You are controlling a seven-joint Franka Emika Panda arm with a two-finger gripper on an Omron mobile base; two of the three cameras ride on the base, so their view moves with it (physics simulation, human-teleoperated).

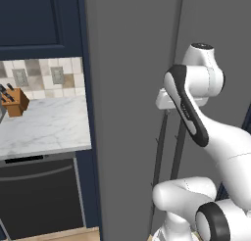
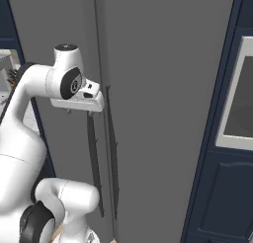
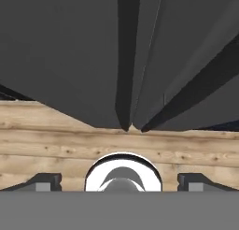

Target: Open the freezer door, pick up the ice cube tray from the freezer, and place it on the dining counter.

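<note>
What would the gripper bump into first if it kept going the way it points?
Probably the black door handle running right ahead of the open gripper. If it slips alongside that, the wooden floor comes next. Depth is hard to judge.

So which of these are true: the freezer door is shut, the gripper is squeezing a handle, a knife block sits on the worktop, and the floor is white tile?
1. The tall, narrow dark grey freezer door is shut. True.
2. The two-finger gripper is clamped on the thin black bar handle. False: its finger tips stand wide apart and hold nothing.
3. A brown wooden knife block stands on the white, grey-veined marble worktop, left of the fridge. True.
4. The floor below the doors is white tile. False: it is pale wooden planks.
</note>
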